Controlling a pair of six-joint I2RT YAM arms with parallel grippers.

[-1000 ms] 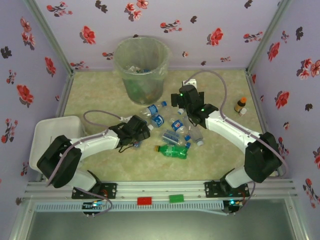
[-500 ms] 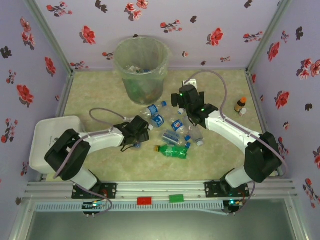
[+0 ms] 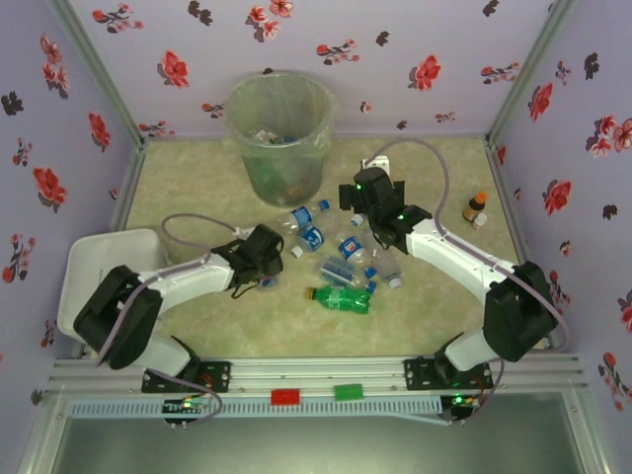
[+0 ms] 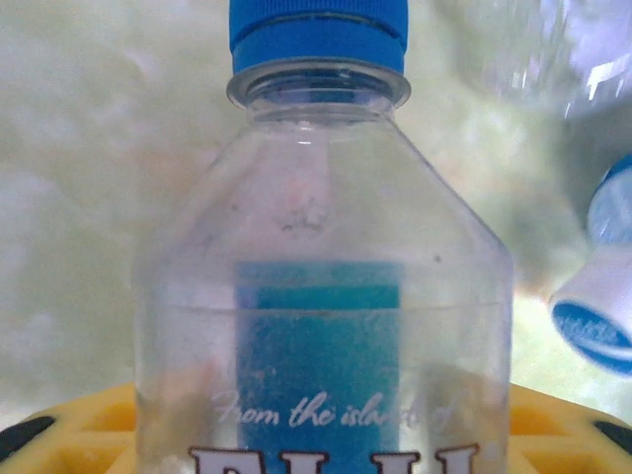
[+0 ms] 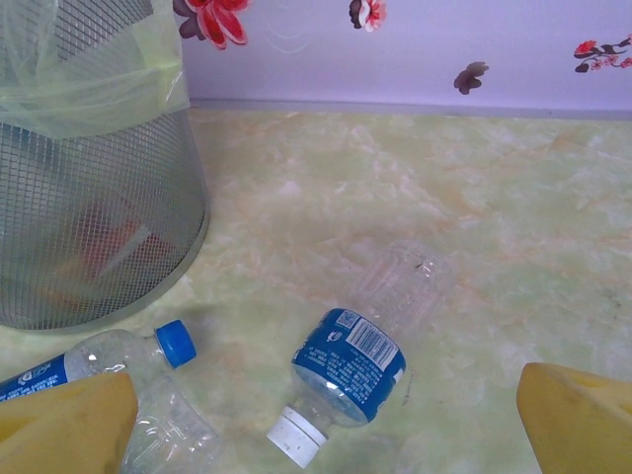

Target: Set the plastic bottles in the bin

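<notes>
Presently on the desk (image 3: 188,188): a pale green marbled top is carrying everything listed below.
bin (image 3: 265,178): is standing upright at the far side of the desk, its clear liner folding over the rim; items are lying inside it, too blurred to name.
loose plastic bottles (image 3: 346,262): are lying scattered on the desk in front of the bin and to its right, all outside it.
blue-capped bottle (image 5: 148,370): is lying on its side just beside the bin's foot.
white-capped bottle (image 5: 348,363): is lying on its side near the bin, blue label facing up.
green bottle (image 3: 341,298): is lying on its side at the edge of the scatter farthest from the bin.
clear bottle (image 4: 321,296): blue cap on; is sitting between the left claw's fingers, in front of the bin and outside it.
left claw (image 3: 265,265): is hanging low in front of the bin, its yellow fingers flanking the clear bottle; whether they are pinching it cannot be told.
right claw (image 5: 326,395): is hovering to the right of the bin and facing the back wall, fingers spreading wide above the white-capped bottle.
brown bottle (image 3: 475,205): orange cap on; is standing upright well to the right of the bin.
white tub (image 3: 99,272): is sitting well apart from the bin, near and to the left of it.
</notes>
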